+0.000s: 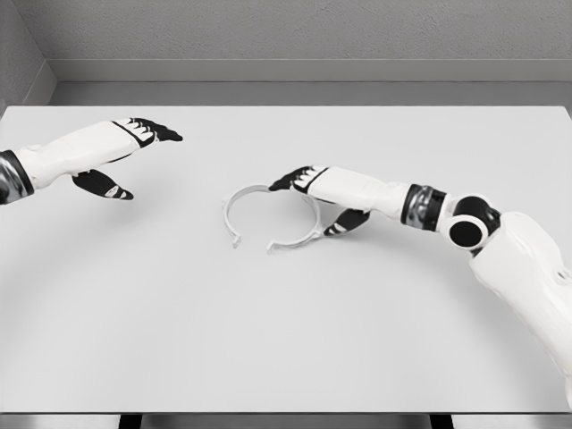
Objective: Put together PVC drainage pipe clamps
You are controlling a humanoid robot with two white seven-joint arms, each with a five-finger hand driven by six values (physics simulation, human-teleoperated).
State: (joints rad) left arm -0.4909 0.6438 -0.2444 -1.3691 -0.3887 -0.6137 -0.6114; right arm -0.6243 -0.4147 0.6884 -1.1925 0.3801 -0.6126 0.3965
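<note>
Nearest to us, our right arm reaches in from the lower right across the white desk [286, 340]. Just past it, the pipe clamp [246, 201], a thin white split ring, lies flat near the desk's middle with its opening facing us. Our right hand [313, 201] sits at the ring's right side, fingers extended over the far rim and thumb down by the near edge, loosely bracketing it without a clear grip. Farther off at the left, our left hand [130, 156] hovers with fingers spread, holding nothing.
</note>
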